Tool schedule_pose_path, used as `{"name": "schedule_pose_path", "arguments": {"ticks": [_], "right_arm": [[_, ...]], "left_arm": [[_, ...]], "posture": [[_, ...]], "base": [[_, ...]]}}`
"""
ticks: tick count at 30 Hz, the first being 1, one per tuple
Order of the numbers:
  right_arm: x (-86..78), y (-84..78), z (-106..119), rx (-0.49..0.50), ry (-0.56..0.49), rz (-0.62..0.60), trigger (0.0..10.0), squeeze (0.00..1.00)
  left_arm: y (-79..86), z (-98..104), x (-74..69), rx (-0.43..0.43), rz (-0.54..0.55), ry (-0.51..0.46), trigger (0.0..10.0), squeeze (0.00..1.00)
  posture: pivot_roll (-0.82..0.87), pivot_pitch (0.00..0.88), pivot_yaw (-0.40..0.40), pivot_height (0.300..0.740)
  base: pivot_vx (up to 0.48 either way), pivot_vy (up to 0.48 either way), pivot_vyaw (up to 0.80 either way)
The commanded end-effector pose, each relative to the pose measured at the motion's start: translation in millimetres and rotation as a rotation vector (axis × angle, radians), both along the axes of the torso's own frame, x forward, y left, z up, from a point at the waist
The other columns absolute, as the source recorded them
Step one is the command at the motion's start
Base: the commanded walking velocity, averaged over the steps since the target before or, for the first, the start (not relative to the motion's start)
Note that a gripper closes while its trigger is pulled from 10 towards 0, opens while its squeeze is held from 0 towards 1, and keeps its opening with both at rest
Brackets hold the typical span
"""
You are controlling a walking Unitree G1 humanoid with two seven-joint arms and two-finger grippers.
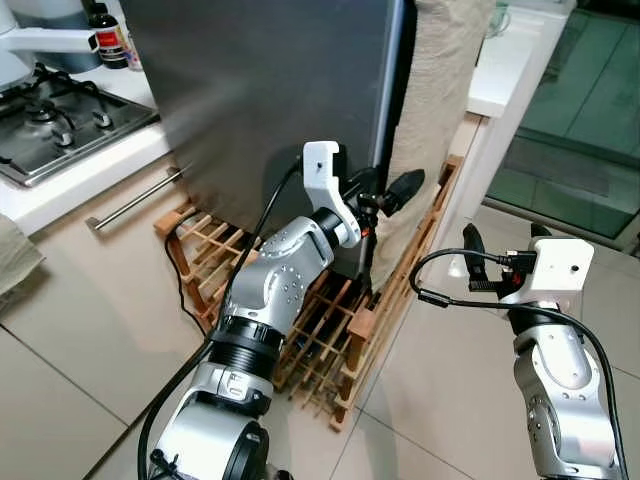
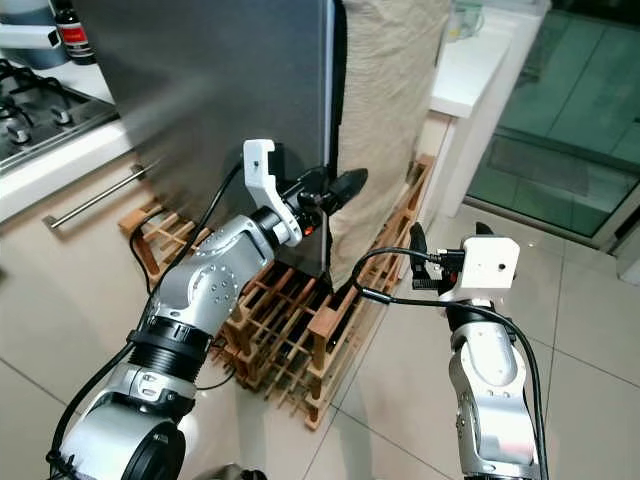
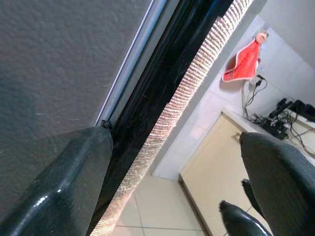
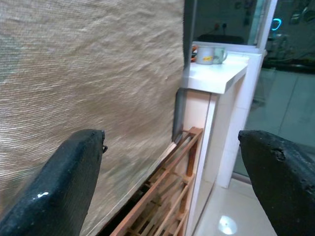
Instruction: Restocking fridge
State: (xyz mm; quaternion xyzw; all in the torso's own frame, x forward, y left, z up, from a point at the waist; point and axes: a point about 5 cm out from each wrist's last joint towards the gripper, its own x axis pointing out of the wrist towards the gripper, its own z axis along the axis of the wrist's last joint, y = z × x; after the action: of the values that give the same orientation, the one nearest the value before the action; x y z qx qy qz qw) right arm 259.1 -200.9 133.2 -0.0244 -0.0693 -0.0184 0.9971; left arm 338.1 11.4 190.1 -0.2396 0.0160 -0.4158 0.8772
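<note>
The fridge has a dark grey door [image 1: 260,90] that stands shut, with a black seal [image 3: 167,83] along its edge. A beige woven cloth [image 1: 440,90] covers the side of the fridge. My left gripper [image 1: 385,195] is raised to the door's edge and is open. One finger [image 3: 64,187] lies against the grey face, and the other finger [image 3: 280,172] is out past the cloth. My right gripper [image 1: 503,238] hangs open over the floor to the right, facing the cloth, with nothing between its fingers.
A wooden bottle rack [image 1: 330,330] stands on the floor at the fridge's foot, below my left arm. A gas hob [image 1: 50,125] and a drawer handle [image 1: 135,200] are on the left. A white counter [image 1: 505,60] with a mug [image 4: 209,54] is right of the fridge, glass doors [image 1: 580,120] beyond.
</note>
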Motion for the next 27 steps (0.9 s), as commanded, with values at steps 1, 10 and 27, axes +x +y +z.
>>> {"name": "schedule_pose_path", "arguments": {"ticks": [1, 10, 27], "right_arm": [[-2.0, -2.5, -5, 0.015, 0.022, -0.014, 10.0, 0.0], [-1.7, -1.0, -8, 0.018, 0.032, -0.005, 10.0, 0.0], [-4.2, -4.6, -9, 0.014, 0.014, -0.027, 10.0, 0.0]], "left_arm": [[-42.4, 37, -21.6, -0.138, -0.13, -0.099, 10.0, 0.0], [7.1, 23, -24.8, 0.015, 0.046, -0.169, 10.0, 0.0], [62.6, 8, -44.5, 0.223, 0.325, -0.298, 10.0, 0.0]], "posture": [[-0.15, 0.0, 0.055, 0.727], [-0.12, 0.0, 0.047, 0.727], [-0.09, 0.0, 0.052, 0.727]], "base": [[0.0, 0.0, 0.0], [0.0, 0.0, 0.0], [0.0, 0.0, 0.0]]}}
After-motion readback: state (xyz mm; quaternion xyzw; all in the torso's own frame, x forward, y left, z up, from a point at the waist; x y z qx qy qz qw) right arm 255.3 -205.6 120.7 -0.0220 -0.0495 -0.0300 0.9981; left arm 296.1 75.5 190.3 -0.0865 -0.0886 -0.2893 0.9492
